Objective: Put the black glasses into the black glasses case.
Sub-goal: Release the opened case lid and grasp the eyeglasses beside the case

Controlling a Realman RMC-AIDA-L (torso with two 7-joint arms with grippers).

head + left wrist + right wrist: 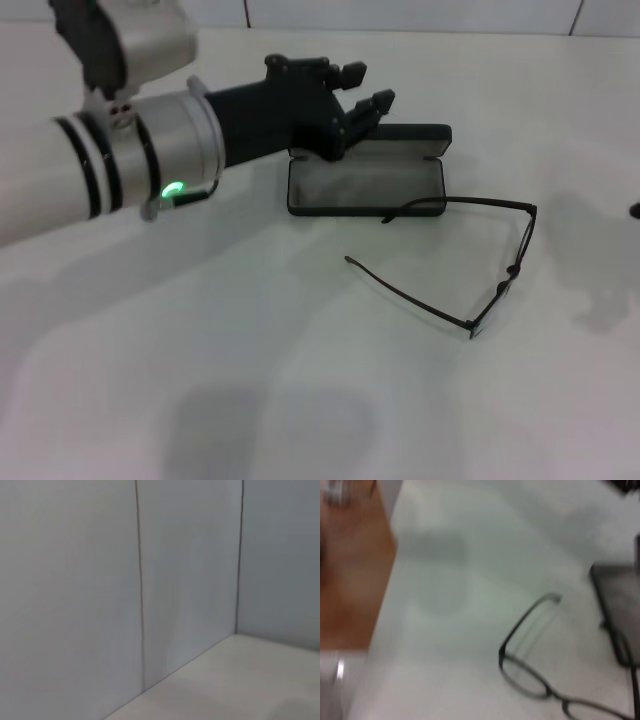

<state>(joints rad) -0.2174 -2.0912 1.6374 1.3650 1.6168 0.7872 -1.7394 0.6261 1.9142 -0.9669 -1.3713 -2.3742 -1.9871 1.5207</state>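
The black glasses case (pixel 365 182) lies open on the white table, grey lining up, with its lid (pixel 405 134) tipped back. The black glasses (pixel 505 272) lie unfolded to the right and in front of it. One temple arm (pixel 420 206) rests across the case's front right corner and the other (pixel 405 290) stretches out on the table. My left gripper (pixel 366 88) is open and empty, hovering over the case's back left part. The right wrist view shows the glasses (pixel 530 682) and part of the case (pixel 617 607). My right gripper is out of view.
The white table (pixel 250 380) spreads out in front and to the left. White wall panels (pixel 190 580) stand behind it. The right wrist view shows the table's edge with a brown surface (pixel 355 575) beyond it.
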